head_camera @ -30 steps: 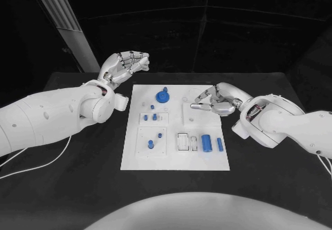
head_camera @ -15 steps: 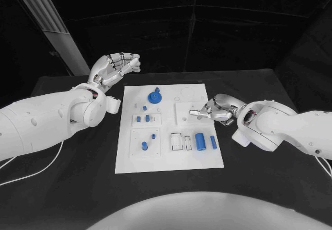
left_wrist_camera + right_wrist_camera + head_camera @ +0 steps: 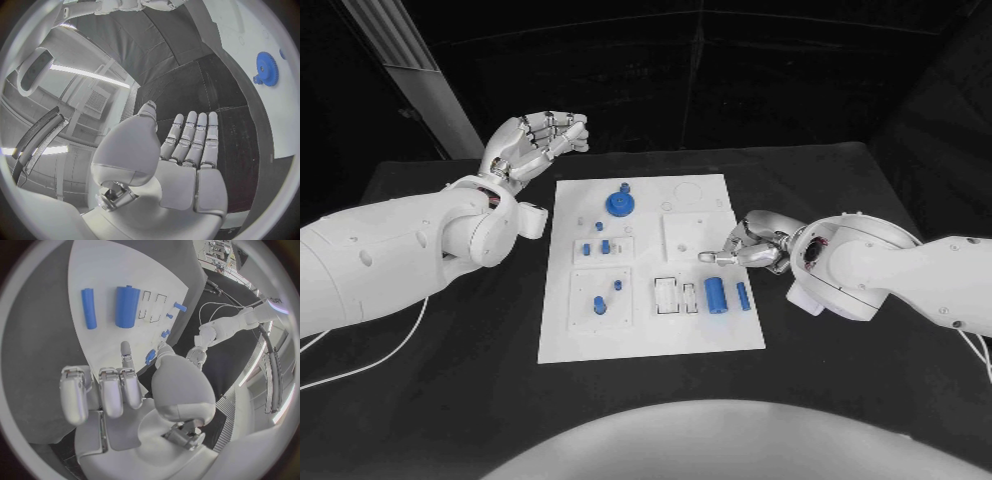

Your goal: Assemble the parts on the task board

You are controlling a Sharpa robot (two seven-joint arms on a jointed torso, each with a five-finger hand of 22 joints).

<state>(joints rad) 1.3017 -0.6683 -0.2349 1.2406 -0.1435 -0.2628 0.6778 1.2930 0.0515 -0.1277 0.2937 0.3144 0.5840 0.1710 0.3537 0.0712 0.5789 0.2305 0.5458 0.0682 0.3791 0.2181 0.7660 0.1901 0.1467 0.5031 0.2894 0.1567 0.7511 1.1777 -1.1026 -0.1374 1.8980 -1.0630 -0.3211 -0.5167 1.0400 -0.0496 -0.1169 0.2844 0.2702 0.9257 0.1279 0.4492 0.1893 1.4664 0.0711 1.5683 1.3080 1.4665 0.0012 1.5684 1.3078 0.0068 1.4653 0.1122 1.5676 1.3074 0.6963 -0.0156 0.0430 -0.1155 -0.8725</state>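
Your right hand, fingers curled on nothing, has dropped toward the cylinders at 5 o'clock on the board; left hand idles, fingers apart, holding nothing

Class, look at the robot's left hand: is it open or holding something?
Open. The left hand is raised beyond the task board, fingers apart, palm empty.

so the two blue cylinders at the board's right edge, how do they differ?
The thick cylinder is clearly wider and a bit longer than the thin cylinder. The thin cylinder lies nearer the task board's right edge, the thick cylinder inward beside the empty slots. Both are blue, lying flat, parallel.
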